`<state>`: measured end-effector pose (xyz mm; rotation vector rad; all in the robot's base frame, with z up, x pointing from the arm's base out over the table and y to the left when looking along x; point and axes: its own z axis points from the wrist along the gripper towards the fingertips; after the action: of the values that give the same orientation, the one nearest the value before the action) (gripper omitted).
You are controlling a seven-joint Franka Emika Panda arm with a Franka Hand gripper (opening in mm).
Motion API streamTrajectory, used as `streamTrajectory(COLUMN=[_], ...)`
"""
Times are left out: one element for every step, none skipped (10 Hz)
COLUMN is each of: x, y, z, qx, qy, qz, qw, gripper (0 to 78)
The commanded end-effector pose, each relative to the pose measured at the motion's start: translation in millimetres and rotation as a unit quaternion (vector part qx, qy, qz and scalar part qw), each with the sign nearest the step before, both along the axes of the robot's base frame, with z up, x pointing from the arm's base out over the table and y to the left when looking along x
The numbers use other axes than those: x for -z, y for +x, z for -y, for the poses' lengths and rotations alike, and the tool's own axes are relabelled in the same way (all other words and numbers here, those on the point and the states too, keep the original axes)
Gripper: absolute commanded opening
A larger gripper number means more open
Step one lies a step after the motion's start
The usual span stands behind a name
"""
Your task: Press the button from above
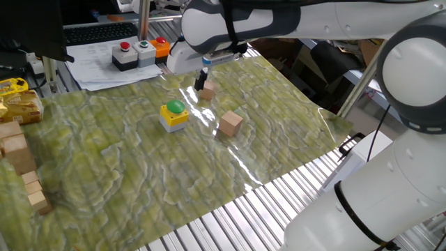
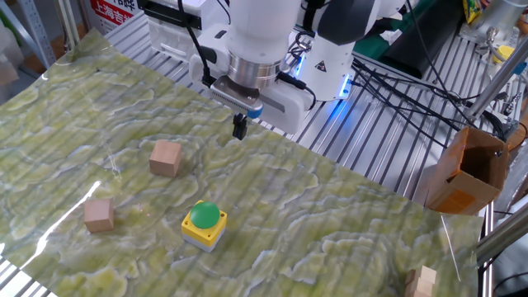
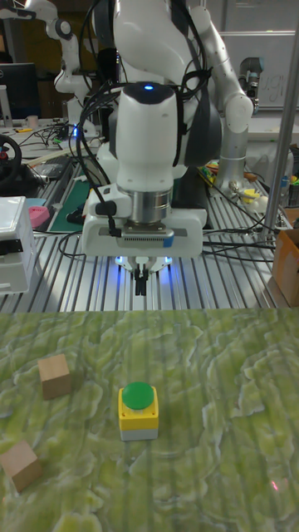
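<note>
The button (image 1: pixel 174 108) (image 2: pixel 205 216) (image 3: pixel 137 399) is a green dome on a yellow box with a grey base, standing mid-mat. My gripper (image 1: pixel 204 75) (image 2: pixel 239 130) (image 3: pixel 142 287) hangs above the mat's edge nearest the robot base, well apart from the button and higher than it. In the tall fixed view it is behind the button and nearly in line with it. Its two dark fingertips are pressed together with nothing between them.
Two wooden cubes (image 2: pixel 165 157) (image 2: pixel 99 214) lie on the mat beside the button. A red button box (image 1: pixel 125 56) and a small green button box (image 1: pixel 145 52) stand off the mat. Wooden blocks (image 1: pixel 17 153) pile at one edge, and a cardboard box (image 2: pixel 466 169) stands on the table.
</note>
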<state>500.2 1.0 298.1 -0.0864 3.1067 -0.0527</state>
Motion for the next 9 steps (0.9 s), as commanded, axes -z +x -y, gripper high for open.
streamTrajectory(x=[-21.1, -23.8, -26.6, -28.0, -29.8, -30.8, -29.6, -29.3, -28.9], y=[26.9, 32.4, 46.4, 56.5, 66.7, 74.9, 77.0, 77.4, 79.4], z=[-8.4, -9.3, -10.1, -10.1, -9.6, -7.3, -2.2, 0.2, 0.7], qx=[0.008, 0.008, 0.007, 0.008, 0.007, 0.006, 0.001, -0.001, 0.002], qy=[0.013, 0.013, 0.011, 0.01, 0.008, 0.004, 0.003, 0.004, 0.005], qz=[-0.005, -0.007, -0.008, -0.007, -0.01, -0.016, -0.016, -0.014, -0.014], qw=[0.9999, 0.9999, 0.9999, 0.9999, 0.9999, 0.9999, 0.9999, 0.9999, 0.9999], gripper=[0.0, 0.0, 0.0, 0.0, 0.0, 0.0, 0.0, 0.0, 0.0])
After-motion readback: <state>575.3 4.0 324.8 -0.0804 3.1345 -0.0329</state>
